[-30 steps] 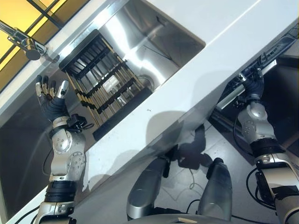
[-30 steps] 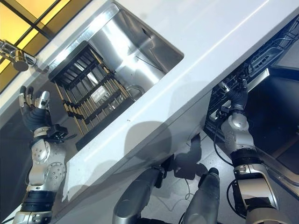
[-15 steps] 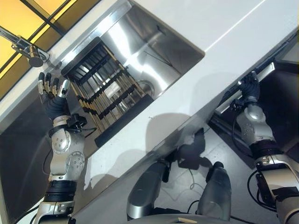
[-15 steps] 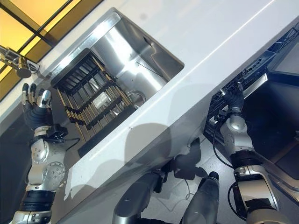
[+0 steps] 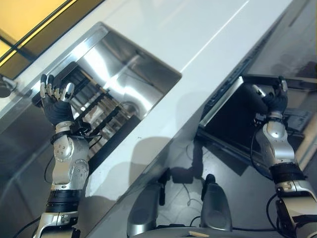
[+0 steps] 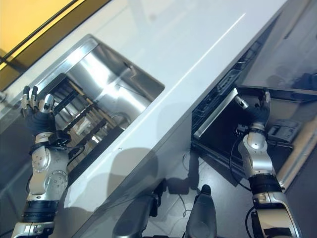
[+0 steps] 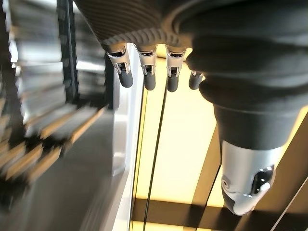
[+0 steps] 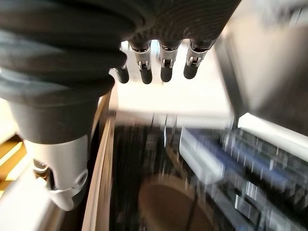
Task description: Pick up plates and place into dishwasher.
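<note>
White countertop (image 5: pixel 163 29), steel sink (image 5: pixel 124 69). Our left hand (image 5: pixel 55 101) spread, empty, beside black slatted dish rack (image 5: pixel 96 109); right hand (image 5: pixel 275 99) relaxed, empty, over open dishwasher door (image 6: pixel 233 129). No plates visible. Presumably stiff, slick, breakable: grab rims.

Warm yellow light from the window (image 5: pixel 29 17) along the counter's (image 5: pixel 198 29) far edge reaches me, while glare flashes off the steel sink (image 5: pixel 126 82) walls. I see soft shadows on the counter's near edge. In my wrist views the rack (image 7: pixel 33 139) and the dishwasher (image 8: pixel 226 168) interior smear into motion blur; nearby fingers (image 7: pixel 147 72) stay sharp against the bright backlight.
</note>
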Robot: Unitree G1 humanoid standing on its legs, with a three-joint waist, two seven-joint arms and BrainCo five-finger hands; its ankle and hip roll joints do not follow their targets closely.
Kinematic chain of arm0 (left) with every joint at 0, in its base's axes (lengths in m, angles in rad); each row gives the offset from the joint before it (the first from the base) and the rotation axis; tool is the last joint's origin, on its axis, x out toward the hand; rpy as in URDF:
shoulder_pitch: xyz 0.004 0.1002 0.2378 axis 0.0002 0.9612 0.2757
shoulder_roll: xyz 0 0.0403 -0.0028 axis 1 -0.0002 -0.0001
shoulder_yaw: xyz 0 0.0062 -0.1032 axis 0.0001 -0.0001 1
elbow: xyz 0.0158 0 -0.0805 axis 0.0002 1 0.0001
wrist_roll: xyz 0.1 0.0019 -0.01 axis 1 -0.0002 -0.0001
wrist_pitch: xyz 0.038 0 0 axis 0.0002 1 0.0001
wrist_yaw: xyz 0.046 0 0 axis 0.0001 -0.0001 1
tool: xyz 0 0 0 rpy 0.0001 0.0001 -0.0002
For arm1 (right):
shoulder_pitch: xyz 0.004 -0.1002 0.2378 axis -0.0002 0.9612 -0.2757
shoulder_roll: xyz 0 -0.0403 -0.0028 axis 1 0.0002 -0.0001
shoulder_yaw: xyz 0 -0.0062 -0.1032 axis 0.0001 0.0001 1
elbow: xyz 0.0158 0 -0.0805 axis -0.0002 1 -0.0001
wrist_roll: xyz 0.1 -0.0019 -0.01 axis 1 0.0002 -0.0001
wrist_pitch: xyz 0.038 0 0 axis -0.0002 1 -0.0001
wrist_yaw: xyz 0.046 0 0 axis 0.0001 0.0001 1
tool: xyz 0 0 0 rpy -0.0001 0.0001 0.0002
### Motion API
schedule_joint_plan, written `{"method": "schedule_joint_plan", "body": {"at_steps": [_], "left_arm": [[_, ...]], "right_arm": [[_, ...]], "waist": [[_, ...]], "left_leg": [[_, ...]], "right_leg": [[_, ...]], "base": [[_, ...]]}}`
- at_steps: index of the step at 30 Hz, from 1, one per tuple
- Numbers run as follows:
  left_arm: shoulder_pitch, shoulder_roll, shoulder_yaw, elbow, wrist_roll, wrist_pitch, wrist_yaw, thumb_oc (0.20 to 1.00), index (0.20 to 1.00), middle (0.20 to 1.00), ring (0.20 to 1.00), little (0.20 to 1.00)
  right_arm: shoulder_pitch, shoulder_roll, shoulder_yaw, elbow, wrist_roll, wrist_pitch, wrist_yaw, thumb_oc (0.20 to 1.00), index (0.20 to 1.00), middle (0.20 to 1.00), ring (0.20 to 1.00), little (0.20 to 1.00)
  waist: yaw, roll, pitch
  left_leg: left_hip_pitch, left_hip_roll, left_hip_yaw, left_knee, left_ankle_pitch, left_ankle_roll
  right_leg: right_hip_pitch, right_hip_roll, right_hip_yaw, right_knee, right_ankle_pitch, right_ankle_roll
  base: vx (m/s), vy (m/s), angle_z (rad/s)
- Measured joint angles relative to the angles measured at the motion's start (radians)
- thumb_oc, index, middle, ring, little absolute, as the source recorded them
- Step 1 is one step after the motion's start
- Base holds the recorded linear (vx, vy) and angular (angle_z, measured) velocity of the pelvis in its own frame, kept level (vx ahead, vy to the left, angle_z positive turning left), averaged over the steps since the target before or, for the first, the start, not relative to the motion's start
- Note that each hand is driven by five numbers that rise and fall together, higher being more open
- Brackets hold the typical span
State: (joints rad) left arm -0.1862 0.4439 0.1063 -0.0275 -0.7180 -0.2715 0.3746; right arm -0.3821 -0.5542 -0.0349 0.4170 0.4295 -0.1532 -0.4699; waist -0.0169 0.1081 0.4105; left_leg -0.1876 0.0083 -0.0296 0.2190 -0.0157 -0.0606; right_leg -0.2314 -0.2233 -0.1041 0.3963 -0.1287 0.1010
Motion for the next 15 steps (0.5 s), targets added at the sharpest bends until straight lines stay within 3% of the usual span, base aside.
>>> {"method": "schedule_joint_plan", "body": {"at_steps": [9, 15], "left_arm": [[0.044, -0.004, 0.011, 0.010, 0.036, -0.001, -0.063, 1.000, 1.000, 1.000, 1.000, 1.000], [0.055, -0.011, 0.011, 0.027, 0.037, -0.003, -0.074, 1.000, 1.000, 1.000, 1.000, 1.000]], "right_arm": [[0.181, 0.057, -0.053, -0.067, -0.026, 0.005, -0.099, 1.000, 1.000, 1.000, 1.000, 1.000], [0.228, 0.101, -0.080, -0.069, -0.023, 0.006, -0.147, 1.000, 1.000, 1.000, 1.000, 1.000]], "waist": [[-0.051, -0.018, -0.044], [-0.091, -0.023, -0.056]], "left_leg": [[0.071, 0.035, 0.068, -0.044, -0.007, 0.001], [0.101, 0.027, 0.110, -0.051, -0.011, 0.004]], "right_leg": [[0.054, 0.044, 0.056, -0.109, 0.047, -0.007], [0.050, 0.045, 0.114, -0.118, 0.061, -0.001]], "base": [[-0.02, -0.028, -0.26], [-0.01, 0.205, -0.26]]}}
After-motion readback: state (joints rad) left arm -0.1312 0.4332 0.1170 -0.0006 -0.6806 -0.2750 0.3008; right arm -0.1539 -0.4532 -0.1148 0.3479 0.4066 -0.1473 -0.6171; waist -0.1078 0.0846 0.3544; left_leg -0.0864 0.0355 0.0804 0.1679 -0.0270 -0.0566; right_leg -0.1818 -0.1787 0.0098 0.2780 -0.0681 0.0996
